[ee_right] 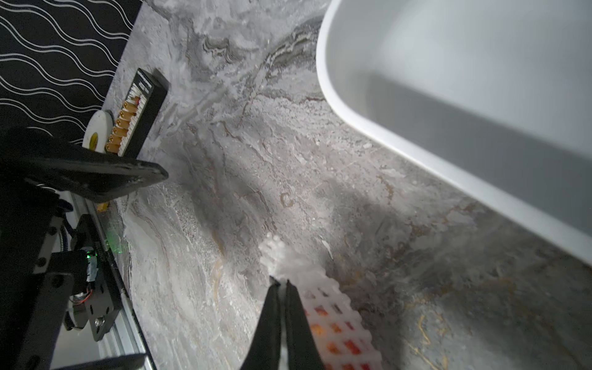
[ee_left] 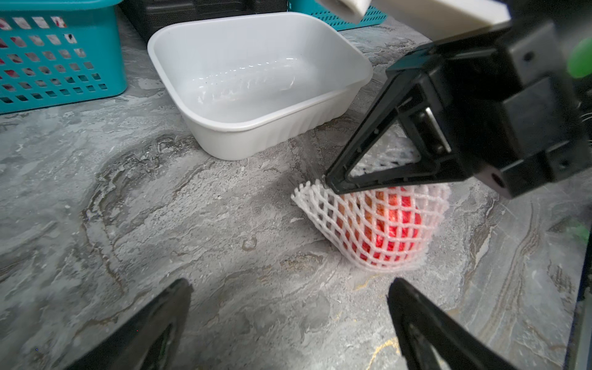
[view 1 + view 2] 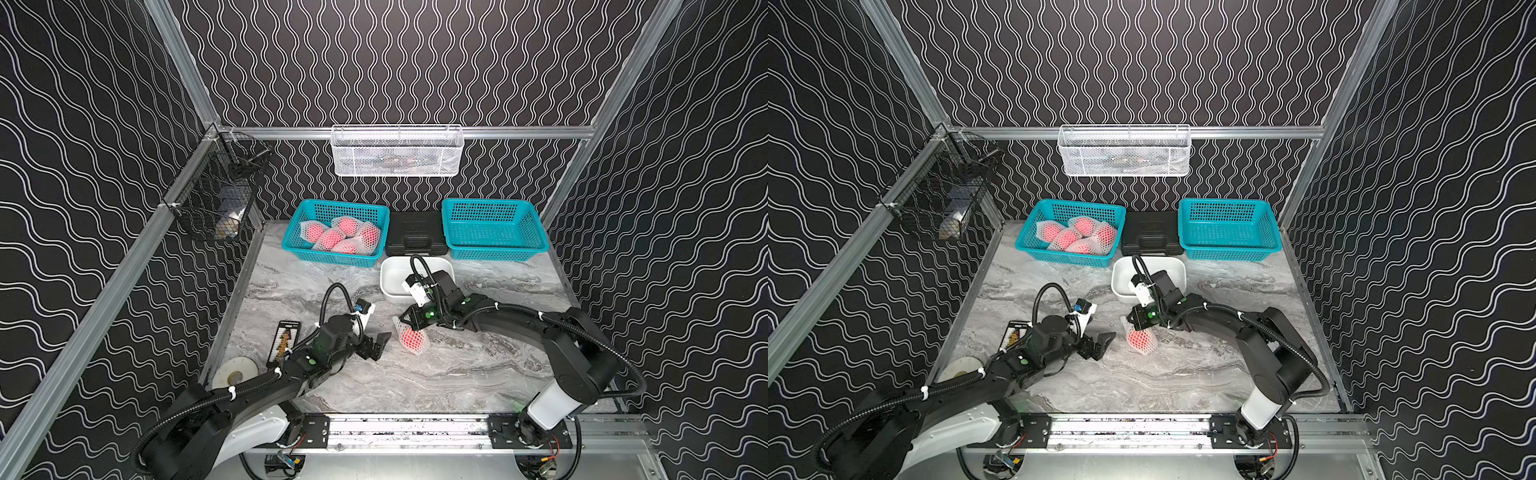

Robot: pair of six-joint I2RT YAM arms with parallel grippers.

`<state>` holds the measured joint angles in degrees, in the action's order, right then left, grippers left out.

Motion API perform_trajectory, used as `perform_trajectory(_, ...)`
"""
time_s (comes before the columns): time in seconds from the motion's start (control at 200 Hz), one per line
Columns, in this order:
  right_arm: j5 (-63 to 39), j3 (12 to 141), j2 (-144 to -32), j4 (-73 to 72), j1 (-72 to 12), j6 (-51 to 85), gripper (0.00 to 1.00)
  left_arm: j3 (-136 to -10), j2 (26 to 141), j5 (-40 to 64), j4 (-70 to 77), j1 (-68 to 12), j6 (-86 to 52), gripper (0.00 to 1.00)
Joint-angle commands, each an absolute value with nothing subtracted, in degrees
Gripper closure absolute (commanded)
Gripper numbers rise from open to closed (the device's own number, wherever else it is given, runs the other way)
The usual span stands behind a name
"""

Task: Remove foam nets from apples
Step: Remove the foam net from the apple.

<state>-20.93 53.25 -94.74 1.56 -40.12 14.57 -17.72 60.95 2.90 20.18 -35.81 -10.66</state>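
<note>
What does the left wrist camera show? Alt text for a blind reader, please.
The black right hand pinches the edge of a white foam mesh net stretched over a round red apple on a grey marbled tabletop. An empty white plastic tub stands nearby.

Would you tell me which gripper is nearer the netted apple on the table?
Right. The right gripper pinches the foam net at its edge; the left gripper stands open beside it, apart.

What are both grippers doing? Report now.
Left gripper: open, holding nothing.
Right gripper: shut on the foam net at its upper edge.
</note>
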Motion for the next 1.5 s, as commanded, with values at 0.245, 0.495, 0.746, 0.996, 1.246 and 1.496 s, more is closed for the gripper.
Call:
perform_trajectory(0.245,-19.25,45.0,-91.76,-22.41,-40.04,14.24,1.0,-17.49,61.04,1.94,22.84,-35.86,-9.67,0.01)
perform_trajectory(0.495,-18.82,40.57,-90.41,-33.28,-40.0,13.98,1.0,-17.74,61.79,2.35,23.55,-35.86,-9.77,0.01)
perform_trajectory(0.746,-16.12,33.67,-89.98,-46.46,-39.96,14.15,1.0,-17.38,61.48,2.29,24.35,-35.78,-9.66,0.01)
perform_trajectory(0.996,-15.54,26.16,-94.87,-71.16,-39.78,18.35,1.0,-17.71,62.58,2.93,25.73,-35.79,-10.02,0.01)
perform_trajectory(1.246,-13.95,26.1,-90.13,-69.79,-39.64,18.65,1.0,-17.6,61.46,2.74,25.47,-35.84,-9.84,0.01)
perform_trajectory(1.496,-13.42,25.66,-90.29,-65.23,-39.55,17.5,1.0,-15.89,62.81,2.63,28.16,-35.78,-9.61,0.01)
